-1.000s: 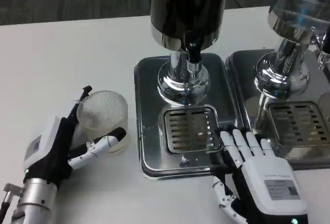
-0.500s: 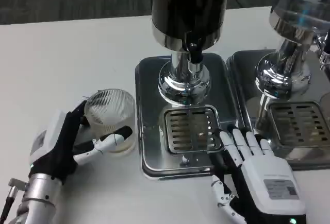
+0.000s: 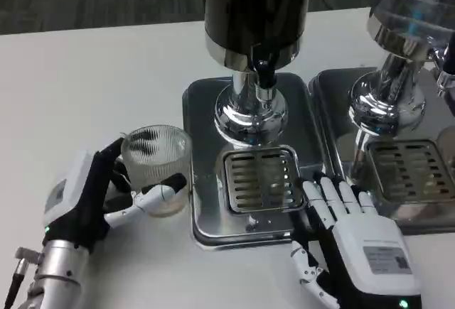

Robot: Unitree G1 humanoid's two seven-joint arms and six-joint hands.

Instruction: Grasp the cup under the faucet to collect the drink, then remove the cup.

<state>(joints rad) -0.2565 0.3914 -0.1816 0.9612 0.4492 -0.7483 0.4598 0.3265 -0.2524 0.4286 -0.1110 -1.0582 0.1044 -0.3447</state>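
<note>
I see the ribbed clear cup (image 3: 157, 169) standing upright on the white bench (image 3: 85, 89), just left of the steel drip tray (image 3: 202, 202) and close against its left edge, not yet on the tray. My left hand (image 3: 96, 199) grips it: the thumb wraps across the cup's near side low down, and dark fingers (image 3: 110, 154) reach round its far left side. The slotted grate (image 3: 261, 179) lies to the cup's right, on the tray, with the black faucet spout (image 3: 264, 74) hanging above the tray behind the grate, from the dark dispenser body (image 3: 256, 11). The chrome column (image 3: 250, 114) stands just behind the grate, so the room under the spout is bounded at the back. Between cup and grate I see only the tray's raised rim and a strip of bare steel. My right hand (image 3: 348, 234) lies palm down with nothing in it, fingers (image 3: 323, 199) apart and stretched over the tray's near right corner, touching the grate's right side. A second tray (image 3: 341, 85) and chrome dispenser (image 3: 394, 74) stand further right.
</note>
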